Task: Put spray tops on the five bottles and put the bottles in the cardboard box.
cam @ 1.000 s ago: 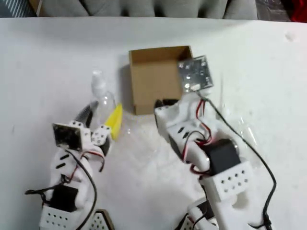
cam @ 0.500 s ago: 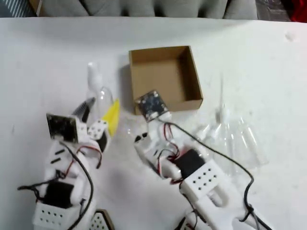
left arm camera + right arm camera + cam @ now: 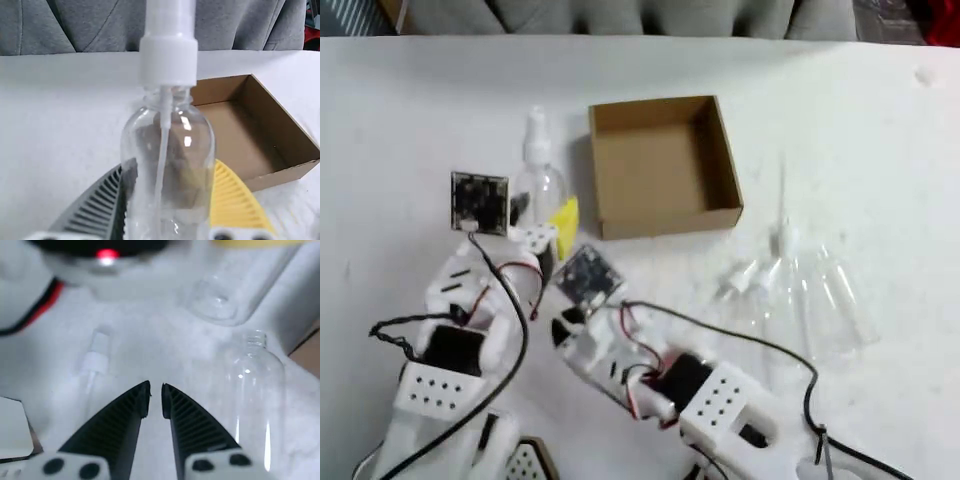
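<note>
1. The left gripper (image 3: 172,172) is clamped on a clear bottle (image 3: 170,135), grey jaw on one side and yellow on the other. The bottle is upright with its spray top (image 3: 168,55) seated on the neck.
2. In the high view that bottle is held up off the table (image 3: 440,90) just at 9 o'clock of the cardboard box (image 3: 655,165), which has nothing in it.
3. The right gripper (image 3: 154,390) has its black jaws drawn almost together with a thin gap between them, and it is empty. It hangs low over a loose spray top (image 3: 94,362) and an uncapped bottle (image 3: 252,377), both lying flat.
4. More clear bottles (image 3: 820,290) lie at 4 o'clock of the box, well apart from it.
5. The step in hand looks like boxing the first capped bottle, so the task is early.
6. Next, the left arm likely needs to lift the bottle over the box wall toward 3 o'clock and let go. The right gripper must widen its jaws to take the loose top.
</note>
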